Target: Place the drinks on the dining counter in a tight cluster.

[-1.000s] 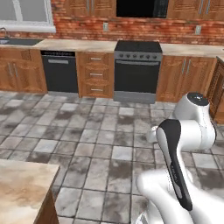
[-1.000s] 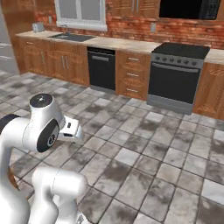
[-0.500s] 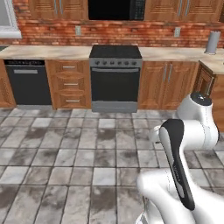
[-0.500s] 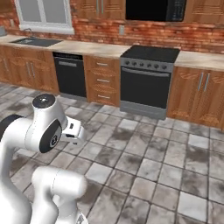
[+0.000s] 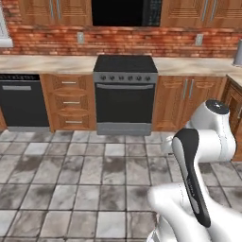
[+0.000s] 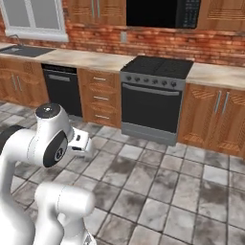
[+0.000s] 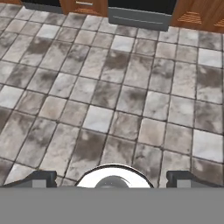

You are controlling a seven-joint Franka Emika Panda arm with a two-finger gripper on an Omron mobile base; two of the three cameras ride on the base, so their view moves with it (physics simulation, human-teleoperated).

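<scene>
The drinks are out of view, and so is the dining counter. In the hand view my gripper points down at grey tiled floor. Its two dark fingertips stand wide apart with nothing between them, so it is open. In the right base view the hand hangs folded close to the arm, high above the floor.
Ahead stands a black stove set in a row of wooden cabinets under a brick wall. A dishwasher and a drawer stack are to its left, a sink farther left. Tiled floor stretches between me and the cabinets.
The whole picture has shifted: the base has driven and turned, bringing the stove closer and more central. A beige counter corner at the lower left has left the view. The arm keeps its pose.
</scene>
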